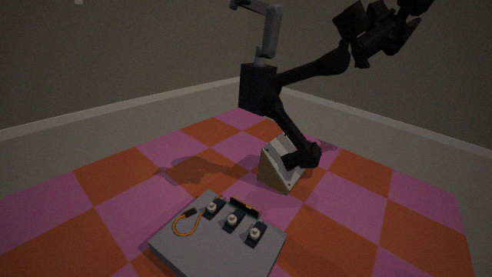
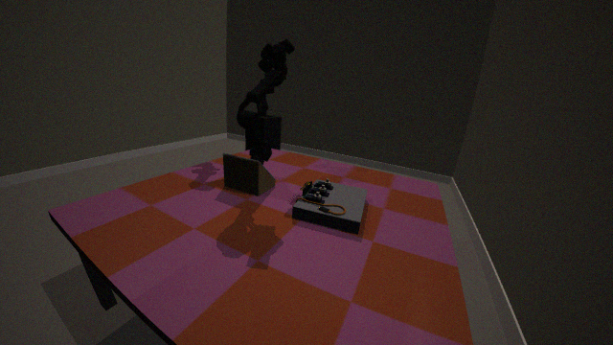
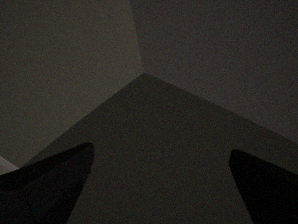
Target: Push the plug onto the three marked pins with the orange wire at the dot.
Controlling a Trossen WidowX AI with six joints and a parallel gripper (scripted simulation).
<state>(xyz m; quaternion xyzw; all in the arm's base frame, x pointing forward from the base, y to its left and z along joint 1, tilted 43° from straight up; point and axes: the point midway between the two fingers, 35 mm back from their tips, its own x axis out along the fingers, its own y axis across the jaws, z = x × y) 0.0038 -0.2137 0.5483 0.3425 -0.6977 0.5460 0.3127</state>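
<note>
The dark plug [image 1: 190, 211] [image 2: 324, 209] lies flat on the grey holder [image 1: 215, 254] [image 2: 353, 194], near its side edge, at the end of a looped orange lead [image 1: 185, 234] [image 2: 344, 211]. The lead runs to the endmost of three dark servos with pale round hubs, the servo [image 1: 211, 208] nearest the plug. A black pin row [image 1: 237, 203] runs along the holder's edge facing the arm, with a yellow band [image 1: 249, 207] on it. Single pins and the dot are too small to tell. My gripper [image 3: 162, 154] is open and empty, raised high above the table, far from the plug.
A wedge-shaped block [image 1: 269, 173] [image 2: 239, 174] with a pale sloping face stands between the arm's side and the holder. A black box [image 1: 251, 88] [image 2: 262, 130] stands farther back by the arm. The checkered table [image 1: 346, 223] [image 2: 297, 307] is pink and orange. The wrist view shows only bare room surfaces.
</note>
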